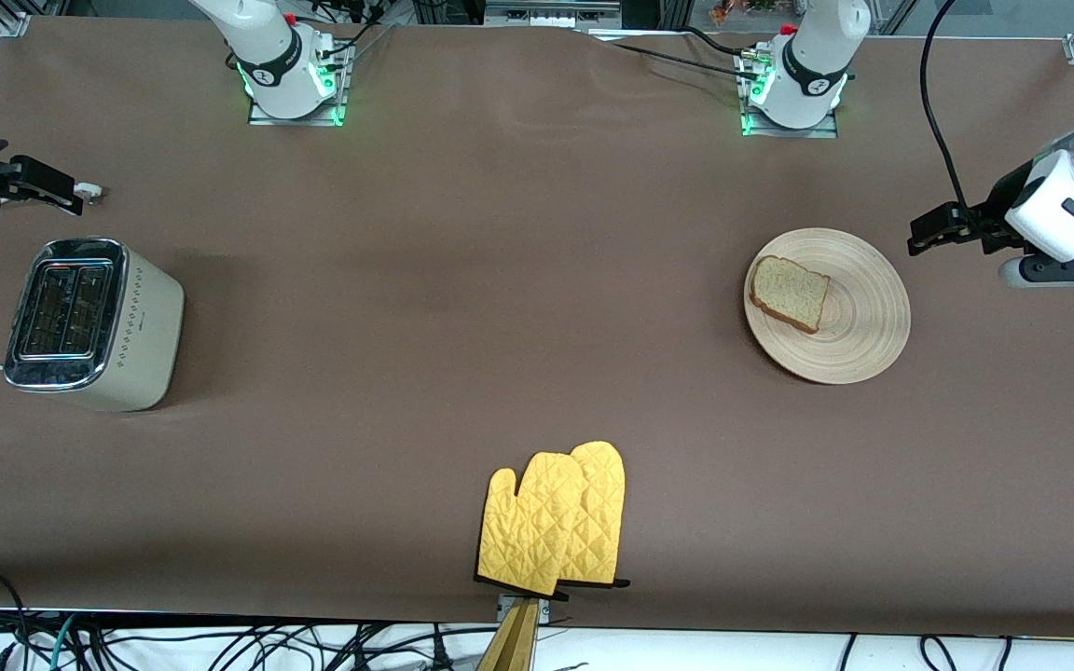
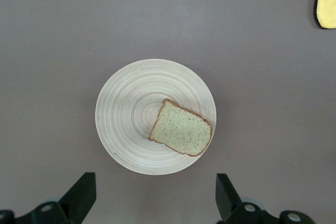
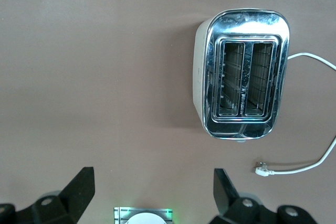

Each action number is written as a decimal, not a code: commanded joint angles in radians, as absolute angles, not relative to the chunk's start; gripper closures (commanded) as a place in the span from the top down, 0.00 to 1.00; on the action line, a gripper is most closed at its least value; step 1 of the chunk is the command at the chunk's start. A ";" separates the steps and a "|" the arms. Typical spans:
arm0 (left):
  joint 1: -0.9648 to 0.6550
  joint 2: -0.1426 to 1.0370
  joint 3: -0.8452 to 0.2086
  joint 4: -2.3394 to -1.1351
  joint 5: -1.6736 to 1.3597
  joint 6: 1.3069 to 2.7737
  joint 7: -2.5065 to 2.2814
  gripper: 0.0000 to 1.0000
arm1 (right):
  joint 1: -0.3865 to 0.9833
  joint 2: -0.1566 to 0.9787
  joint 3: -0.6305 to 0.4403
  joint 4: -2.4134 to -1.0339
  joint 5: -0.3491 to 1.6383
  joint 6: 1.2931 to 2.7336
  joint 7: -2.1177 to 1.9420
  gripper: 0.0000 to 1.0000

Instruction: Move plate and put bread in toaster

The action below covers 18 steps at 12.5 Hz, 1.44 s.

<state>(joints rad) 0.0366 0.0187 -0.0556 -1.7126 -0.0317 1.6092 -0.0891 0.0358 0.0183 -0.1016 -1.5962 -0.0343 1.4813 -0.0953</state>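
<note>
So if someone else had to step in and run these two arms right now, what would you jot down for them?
Left gripper: fingers open, holding nothing, up beside the plate at the left arm's end of the table.
Right gripper: fingers open, holding nothing, up near the toaster at the right arm's end.
Bread lies on the plate; both toaster slots are empty.
Done: nothing yet.
Left: move the plate, then put the bread in the toaster.
Yellow oven mitts lie nearest the front camera.
</note>
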 commanded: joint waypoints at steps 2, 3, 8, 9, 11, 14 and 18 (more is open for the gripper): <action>0.046 -0.003 -0.061 -1.732 -0.049 1.618 -0.094 1.00 | 0.032 0.015 -0.100 -1.588 -0.034 1.467 -0.112 1.00; 0.048 -0.003 -0.061 -1.730 -0.049 1.621 -0.091 1.00 | 0.032 0.015 -0.098 -1.588 -0.034 1.466 -0.112 1.00; 0.048 -0.005 -0.057 -1.718 -0.034 1.617 -0.080 1.00 | 0.031 0.015 -0.103 -1.588 -0.034 1.466 -0.112 1.00; 0.048 -0.005 -0.060 -1.717 -0.034 1.617 -0.081 1.00 | 0.031 0.015 -0.104 -1.588 -0.034 1.466 -0.112 1.00; 0.049 -0.006 -0.054 -1.715 -0.032 1.617 -0.080 1.00 | 0.031 0.017 -0.106 -1.588 -0.034 1.466 -0.112 1.00; 0.051 -0.009 -0.051 -1.701 -0.032 1.608 -0.080 1.00 | 0.031 0.015 -0.104 -1.589 -0.034 1.466 -0.112 1.00; 0.091 -0.041 -0.052 -1.701 -0.031 1.601 -0.072 1.00 | 0.029 0.017 -0.104 -1.589 -0.034 1.465 -0.112 1.00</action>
<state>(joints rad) 0.0779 -0.0280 -0.0496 -1.7070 -0.0316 1.6118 -0.0873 0.0345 0.0189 -0.1050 -1.5963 -0.0342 1.4800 -0.0954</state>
